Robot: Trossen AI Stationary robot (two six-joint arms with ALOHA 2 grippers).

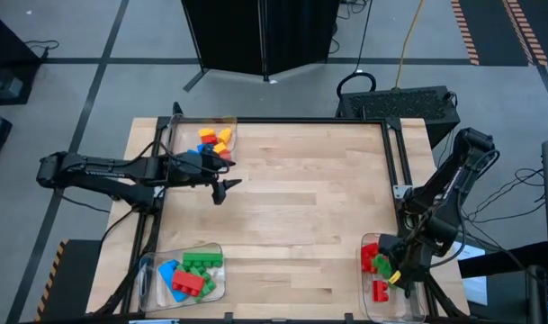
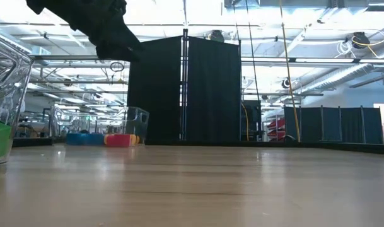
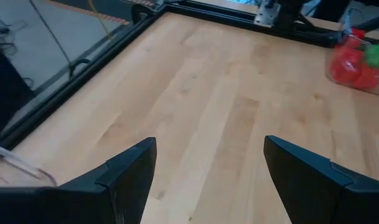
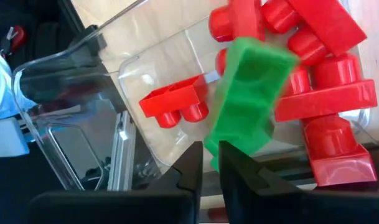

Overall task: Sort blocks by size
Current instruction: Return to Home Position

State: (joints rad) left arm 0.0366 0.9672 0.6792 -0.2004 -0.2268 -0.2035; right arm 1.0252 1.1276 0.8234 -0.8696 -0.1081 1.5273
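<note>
My right gripper (image 4: 211,148) hangs over the clear tray (image 1: 416,301) at the table's near right corner, its fingers a narrow gap apart at a green block (image 4: 248,93). Several red blocks (image 4: 329,106) lie in that tray under it. My left gripper (image 1: 224,187) stands open above bare wood near the left edge, with nothing between its fingers (image 3: 133,171). At the far left, a tray (image 1: 179,135) holds small yellow, orange, blue and red blocks (image 1: 214,140). Green, blue and red blocks (image 1: 194,273) fill the near left tray. My right gripper has the green block's lower end (image 4: 215,144) at its fingertips. The block is much wider than the gap and stands out beyond the tips, tilted, above the red blocks in the tray. The fingers slant down from above. The block's own body hides how they meet it.
The wooden table (image 1: 300,216) has a dark raised frame (image 1: 395,162) along its far and side edges. The three clear trays sit in three corners. The broad middle of the table shows only wood. A black stand and cables lie beyond the far edge.
</note>
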